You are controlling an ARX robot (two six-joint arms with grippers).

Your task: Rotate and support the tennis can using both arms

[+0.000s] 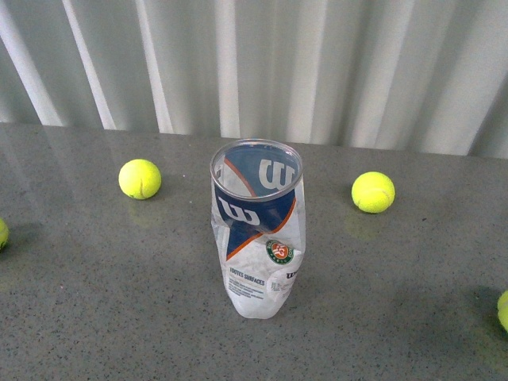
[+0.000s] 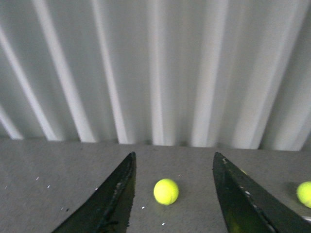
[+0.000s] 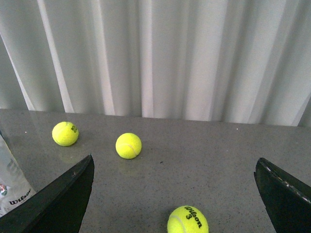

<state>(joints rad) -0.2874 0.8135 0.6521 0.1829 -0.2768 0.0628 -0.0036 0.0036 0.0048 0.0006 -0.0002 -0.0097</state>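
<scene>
1. The left end effector (image 2: 172,194) is seen in the left wrist view with its two dark fingers (image 2: 109,199) spread apart; nothing is held, and only a tennis ball (image 2: 166,191) is framed in the gap, further off on the counter (image 2: 43,165).
2. The right end effector (image 3: 172,194) is seen in the right wrist view spread wide and empty. A ball marked "3" (image 3: 187,220) lies nearest to it, and an edge of the tennis can (image 3: 12,187) shows beside one finger.
3. No arm is visible in the front view. It is judged that the task has not yet begun: the can is neither gripped nor supported, so approach, grasp, rotation and support all remain to be done.
4. The tennis can (image 1: 256,230) stands upright near the middle of the grey counter (image 1: 95,302), its open mouth uppermost and no lid fitted. No balls are seen inside.
5. The clear wall is visibly dented and creased in its lower half. The label is navy and white with an orange stripe, a white "W" logo and a round red-green emblem.
6. Further back, one ball (image 1: 140,178) lies to the left of the can and another (image 1: 373,192) to the right, both well apart from it.
7. A pleated white curtain (image 1: 317,63) closes the scene behind the counter.
</scene>
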